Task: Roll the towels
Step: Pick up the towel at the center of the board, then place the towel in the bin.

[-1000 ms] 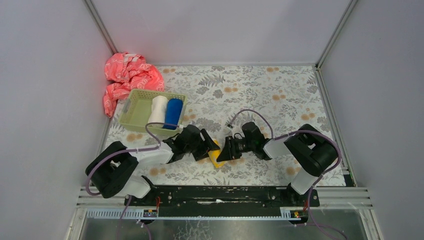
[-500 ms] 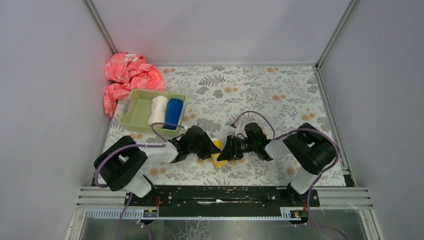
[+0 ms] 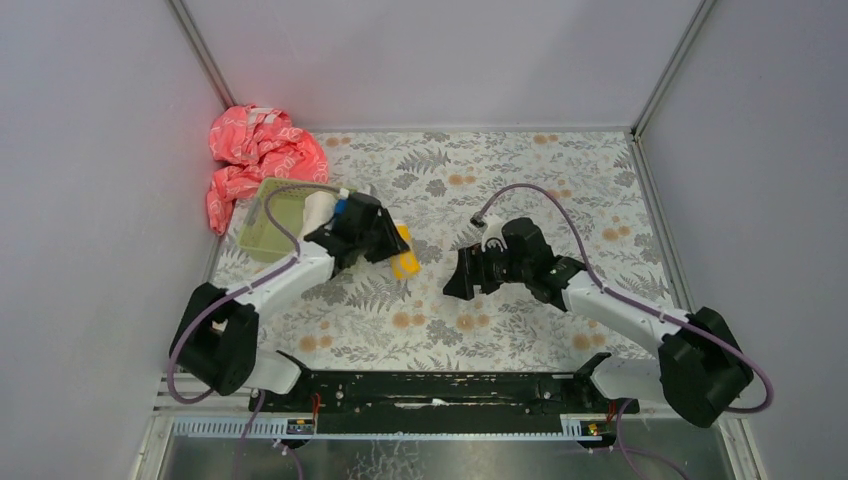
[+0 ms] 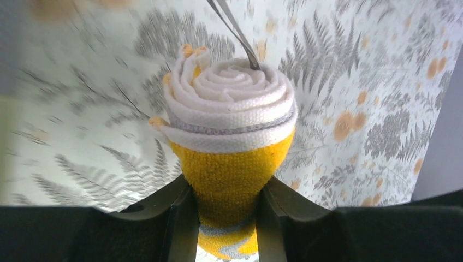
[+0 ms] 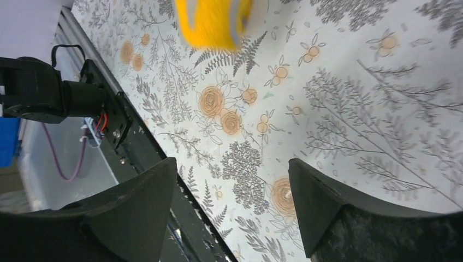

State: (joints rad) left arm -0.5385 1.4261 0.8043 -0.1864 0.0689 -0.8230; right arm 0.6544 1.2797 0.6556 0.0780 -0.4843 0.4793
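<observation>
My left gripper is shut on the rolled yellow towel and holds it above the table, just right of the green basket. In the left wrist view the yellow towel sticks out between my fingers, its whitish spiral end facing away. A cream-white rolled towel lies in the basket. Beside it only a sliver of the blue towel shows behind my left arm. My right gripper stands open and empty over the table's middle; in its wrist view the yellow towel shows far ahead of the right gripper.
A crumpled pink-red patterned cloth lies in the far left corner, behind the basket. The floral table cover is walled in by grey panels on three sides. The black mounting rail runs along the near edge.
The left gripper shut on the yellow roll, lifted it and carried it far-left toward the basket. The right gripper opened, let go of the roll and drew back to the right.
</observation>
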